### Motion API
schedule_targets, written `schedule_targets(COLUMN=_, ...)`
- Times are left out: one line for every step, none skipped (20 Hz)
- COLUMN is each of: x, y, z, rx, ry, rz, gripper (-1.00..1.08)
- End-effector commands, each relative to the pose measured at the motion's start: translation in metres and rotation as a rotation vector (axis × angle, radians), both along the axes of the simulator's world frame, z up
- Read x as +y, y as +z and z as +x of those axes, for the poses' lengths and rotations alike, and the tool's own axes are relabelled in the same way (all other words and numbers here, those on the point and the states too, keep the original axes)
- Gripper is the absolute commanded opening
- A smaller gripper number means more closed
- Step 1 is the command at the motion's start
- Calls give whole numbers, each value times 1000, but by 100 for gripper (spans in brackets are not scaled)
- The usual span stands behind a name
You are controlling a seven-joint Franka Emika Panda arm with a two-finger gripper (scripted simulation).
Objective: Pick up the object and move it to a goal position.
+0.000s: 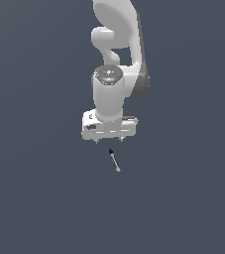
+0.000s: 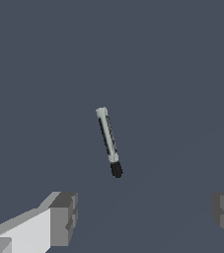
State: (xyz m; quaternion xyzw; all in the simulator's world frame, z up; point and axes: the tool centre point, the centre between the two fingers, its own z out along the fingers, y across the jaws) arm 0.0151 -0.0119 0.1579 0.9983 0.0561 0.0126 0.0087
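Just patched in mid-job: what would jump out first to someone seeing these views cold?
The white arm reaching down the middle of a bare dark grey floor, its end effector open. Just beyond the fingertips lies a tiny grey rod with a black tip, untouched. In the wrist view it sits alone ahead of the two grey fingers.

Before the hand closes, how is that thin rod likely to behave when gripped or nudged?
The rod looks straight and round, so it is probably stiff but apt to roll if nudged. It is slim beside the open hand, so likely light and easy to knock aside unless gripped squarely.
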Motion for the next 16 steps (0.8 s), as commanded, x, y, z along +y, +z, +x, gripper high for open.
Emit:
schedule_targets(x=3, y=-14, z=4, rx=5, ry=37, rz=-1, gripper=100)
schedule_targets(x=5, y=-21, z=6, rx=7, ry=55, rz=-1, gripper=100)
schedule_targets(x=6, y=-28, z=8, rx=10, ry=75, rz=0, gripper=100)
schedule_targets(x=8, y=-36, z=9, rx=12, ry=95, rz=0, gripper=100)
schedule_targets(x=10, y=-44, z=11, rx=14, ry=116, rz=1, gripper=100)
schedule_targets(x=11, y=-51, z=13, rx=16, ry=135, rz=2, gripper=100)
schedule_targets(x=13, y=-58, z=14, rx=18, ry=152, rz=3, gripper=100)
schedule_targets(x=15, y=-64, z=15, rx=20, ry=169, rz=4, gripper=100)
schedule_targets(x=16, y=-70, z=16, rx=21, ry=183, rz=5, gripper=100)
schedule_targets(x=17, y=-75, z=17, rx=23, ry=196, rz=6, gripper=100)
schedule_targets(x=18, y=-80, z=18, rx=24, ry=208, rz=7, gripper=100)
schedule_targets(x=19, y=-84, z=18, rx=25, ry=219, rz=9, gripper=100)
schedule_targets(x=20, y=-88, z=19, rx=26, ry=227, rz=10, gripper=100)
schedule_targets(x=21, y=-91, z=19, rx=26, ry=235, rz=10, gripper=100)
schedule_targets(x=22, y=-94, z=19, rx=27, ry=241, rz=11, gripper=100)
schedule_targets(x=22, y=-96, z=20, rx=27, ry=246, rz=12, gripper=100)
